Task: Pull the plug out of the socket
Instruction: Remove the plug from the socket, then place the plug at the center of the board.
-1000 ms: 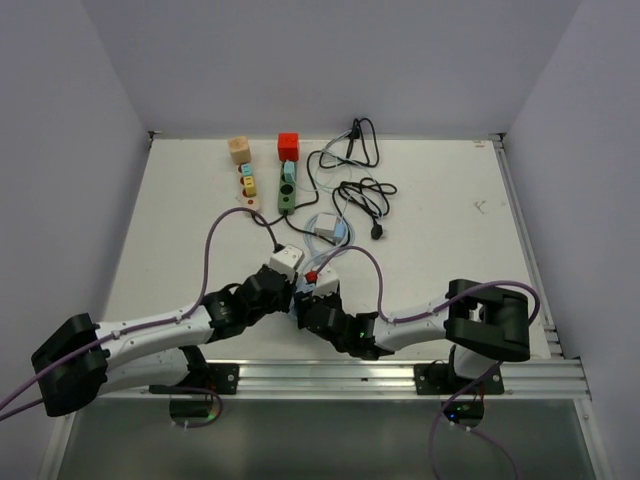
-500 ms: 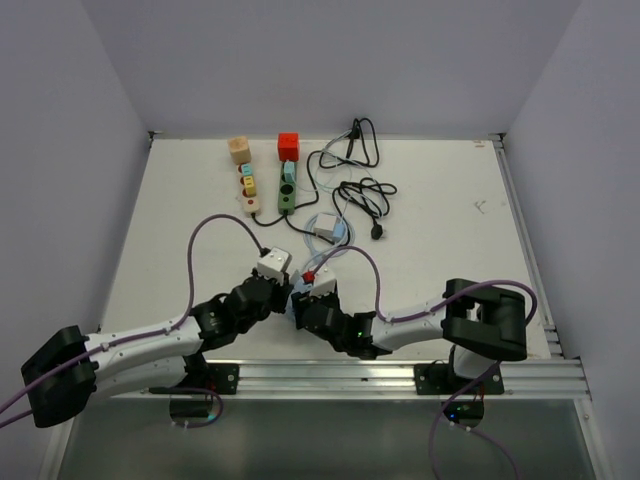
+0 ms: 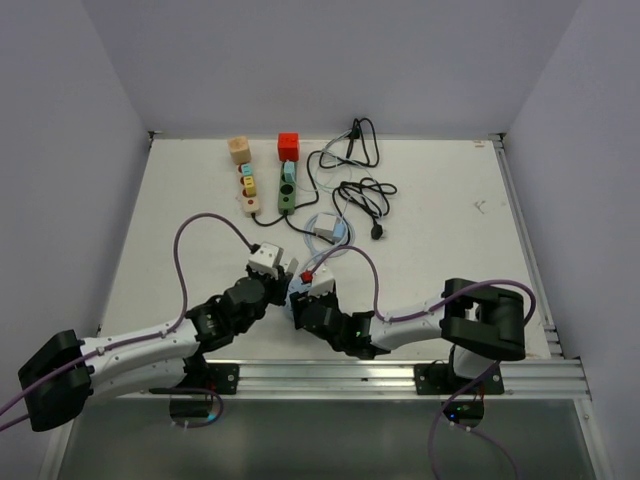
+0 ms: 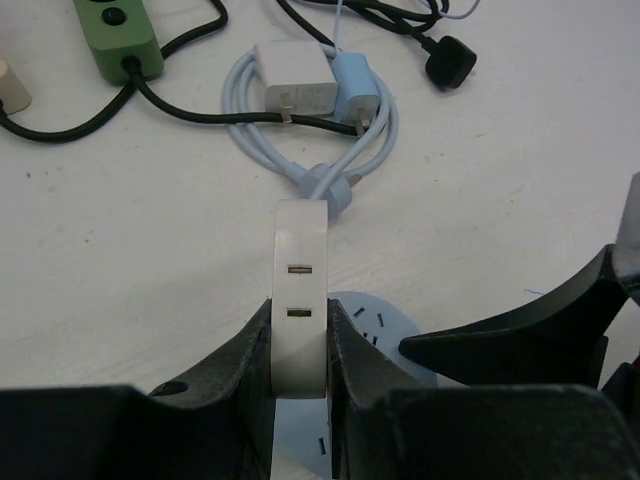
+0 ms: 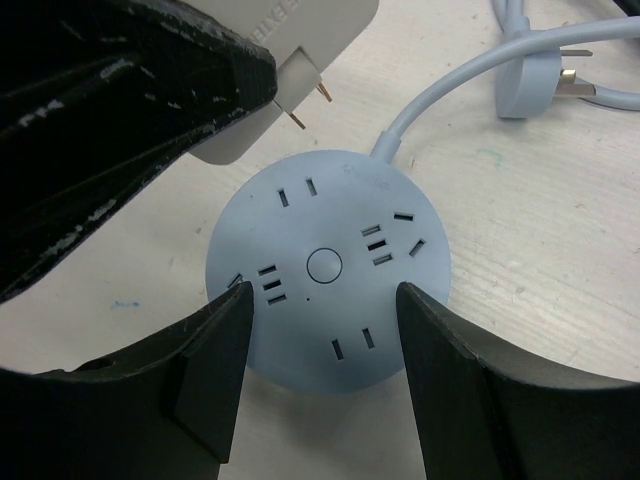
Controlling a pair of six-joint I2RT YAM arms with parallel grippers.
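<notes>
Top view: left gripper (image 3: 272, 270) and right gripper (image 3: 303, 292) meet at frame centre, low on white desk (image 3: 440, 240).

Left wrist view: jaws clamped on white plug (image 4: 300, 295), centre frame, prongs free, above pale blue round socket (image 4: 385, 325).

Right wrist view: jaws apart, each touching socket (image 5: 328, 266) rim at centre; plug (image 5: 290, 60) upper left, clear of slots.

I count two robot arms, the left arm (image 3: 130, 345) and the right arm (image 3: 430, 320), each with one gripper. There is one round blue socket (image 5: 328, 268) and one white plug (image 4: 300, 290) with two metal prongs. Farther on the table (image 3: 450, 220) lie two power strips: a green strip (image 3: 287, 187) and a beige strip (image 3: 247, 186). I see one red cube (image 3: 289, 146), one tan block (image 3: 238, 150), one white adapter (image 4: 293, 77), and two black cables (image 3: 360, 195) in loops.
</notes>
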